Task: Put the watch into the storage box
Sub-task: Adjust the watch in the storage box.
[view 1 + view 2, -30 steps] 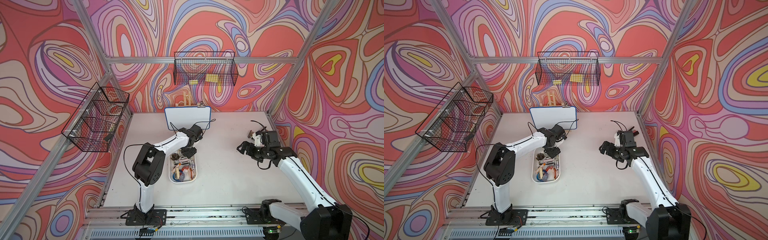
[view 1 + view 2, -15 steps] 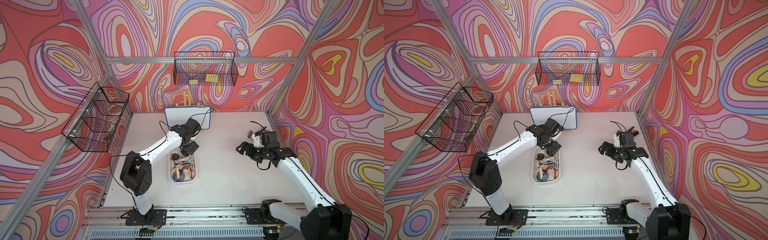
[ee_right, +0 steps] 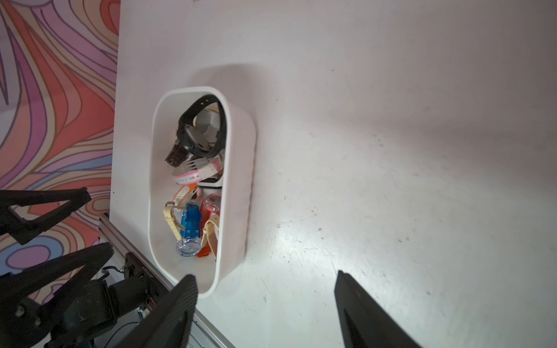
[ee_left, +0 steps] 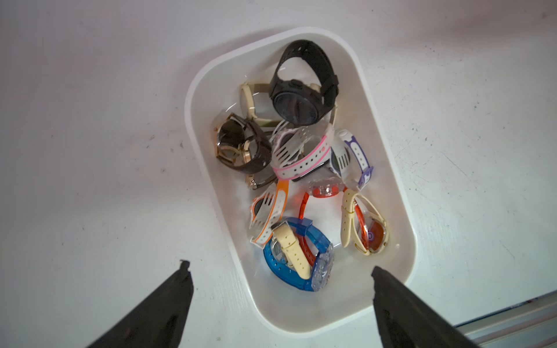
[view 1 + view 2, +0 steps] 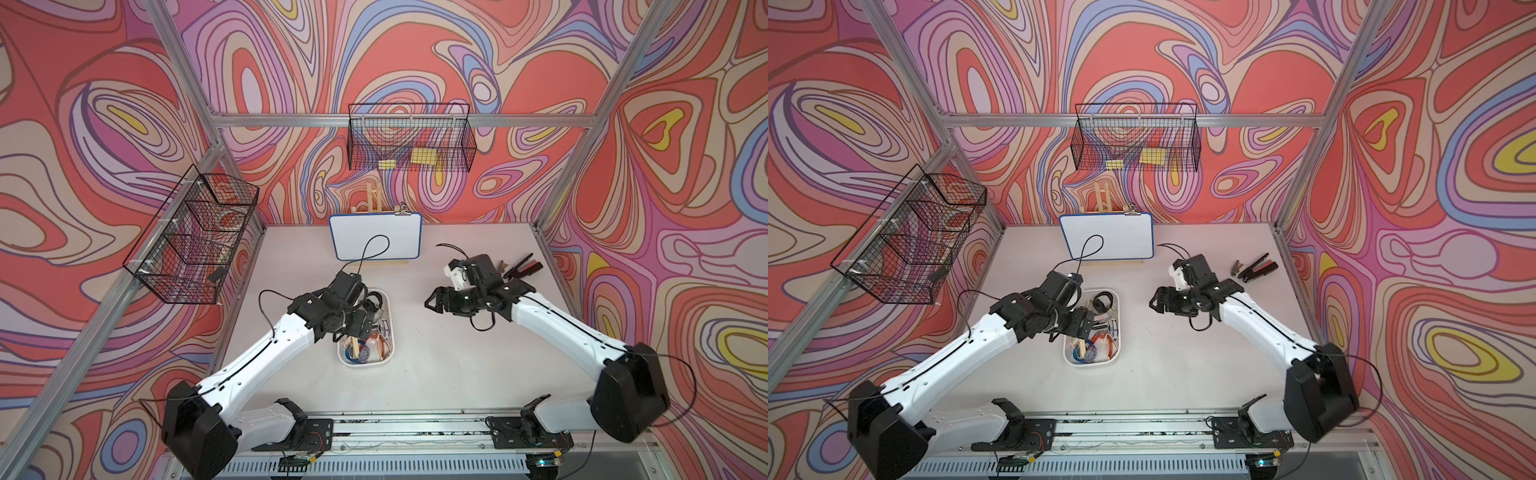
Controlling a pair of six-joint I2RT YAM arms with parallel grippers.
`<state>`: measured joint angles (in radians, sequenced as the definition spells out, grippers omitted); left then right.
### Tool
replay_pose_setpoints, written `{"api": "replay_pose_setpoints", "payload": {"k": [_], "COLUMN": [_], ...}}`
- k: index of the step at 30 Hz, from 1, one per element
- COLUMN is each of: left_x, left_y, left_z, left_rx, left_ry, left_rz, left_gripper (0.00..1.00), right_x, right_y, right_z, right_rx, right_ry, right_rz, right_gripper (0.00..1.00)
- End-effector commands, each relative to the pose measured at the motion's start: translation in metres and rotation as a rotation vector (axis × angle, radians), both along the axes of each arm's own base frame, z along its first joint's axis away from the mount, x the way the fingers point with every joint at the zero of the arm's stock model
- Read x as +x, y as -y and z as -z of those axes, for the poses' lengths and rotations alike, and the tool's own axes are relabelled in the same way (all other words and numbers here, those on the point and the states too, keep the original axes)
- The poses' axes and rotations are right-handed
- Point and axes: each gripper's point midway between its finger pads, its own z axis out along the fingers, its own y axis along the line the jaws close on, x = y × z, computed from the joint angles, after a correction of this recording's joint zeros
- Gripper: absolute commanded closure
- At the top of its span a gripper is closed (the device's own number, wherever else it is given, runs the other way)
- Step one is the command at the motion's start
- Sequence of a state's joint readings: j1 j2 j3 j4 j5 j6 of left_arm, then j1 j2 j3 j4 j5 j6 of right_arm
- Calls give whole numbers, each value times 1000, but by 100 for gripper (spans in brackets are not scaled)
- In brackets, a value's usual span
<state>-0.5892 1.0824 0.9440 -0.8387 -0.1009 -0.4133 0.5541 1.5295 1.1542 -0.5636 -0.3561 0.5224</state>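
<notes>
change since a second ago: left arm drawn back from the whiteboard end of the box toward its own base. right arm swung in toward the box.

item 1, black watch (image 4: pixel 297 105): inside the storage box (image 4: pixel 289 307), on top of the pile at the end nearest the whiteboard (image 5: pixel 376 237). strap fastened in a loop, dial showing. no gripper touches it. also seen in a top view (image 5: pixel 1102 300).

item 2, storage box: white, rounded corners, flat on the table (image 5: pixel 436 374). long axis runs from the robot's side toward the whiteboard. also holds a brown watch (image 4: pixel 241 147), a pink-and-white strap (image 4: pixel 301 159), a blue translucent watch (image 4: pixel 301 256), and orange and cream ones. no watch shows on the table outside it.

item 3, left gripper (image 4: pixel 280 272): jaws wide apart, nothing between them, above the box's end nearer the robot. the black watch lies ahead of it along the box's long axis, at the far end. this arm is much the nearer.

item 4, right gripper (image 3: pixel 265 277): jaws apart, empty, over bare table well to the right of the box.

item 5, dark hand tools (image 5: pixel 523 268): by the right wall, apart from all the above.

judgement: the deposit looks made. what remains is for the right gripper to reach into the box to the black watch.
</notes>
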Motion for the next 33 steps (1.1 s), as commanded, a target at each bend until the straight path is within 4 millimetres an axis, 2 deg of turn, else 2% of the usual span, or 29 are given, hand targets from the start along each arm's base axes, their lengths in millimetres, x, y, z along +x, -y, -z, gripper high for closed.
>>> {"api": "replay_pose_setpoints", "payload": {"k": [1,4,6,8,10,13,21,24,33], "left_x": [-18,-33,-34,-34,-36,-36,-37,-38,-40], "left_y": [-27,-37,-35,-45,-46,-45,-52,-53,-54], "left_z": [-7,-2,-1,6,16,27,26,25,23], "left_rx": [-57,-98,-129,-87,-75,-93,-100,-95,-94], "left_ry": [47,66,71,54,16,-1,41,46,53], "left_rz": [-168,-210,-219,-285,-317,-350,-364,-360,-347], "left_gripper": [2,2,2,4,4,5,5,5,5], "right_x": [17,25,28,30,29,28,48,49,53], "right_y": [-30,-61,-82,-100,-118,-133,-138,-136,-145], "right_z": [7,14,23,29,35,41,52,62,68], "right_rx": [-17,-15,-18,-36,-44,-43,-83,-123,-134], "right_ry": [1,-13,-28,-37,-47,-44,-36,-59,-56], "right_rz": [11,-8,-27,-47,-80,-98,-32,-21,-73], "right_gripper": [32,41,44,46,49,56,63,64,68]}}
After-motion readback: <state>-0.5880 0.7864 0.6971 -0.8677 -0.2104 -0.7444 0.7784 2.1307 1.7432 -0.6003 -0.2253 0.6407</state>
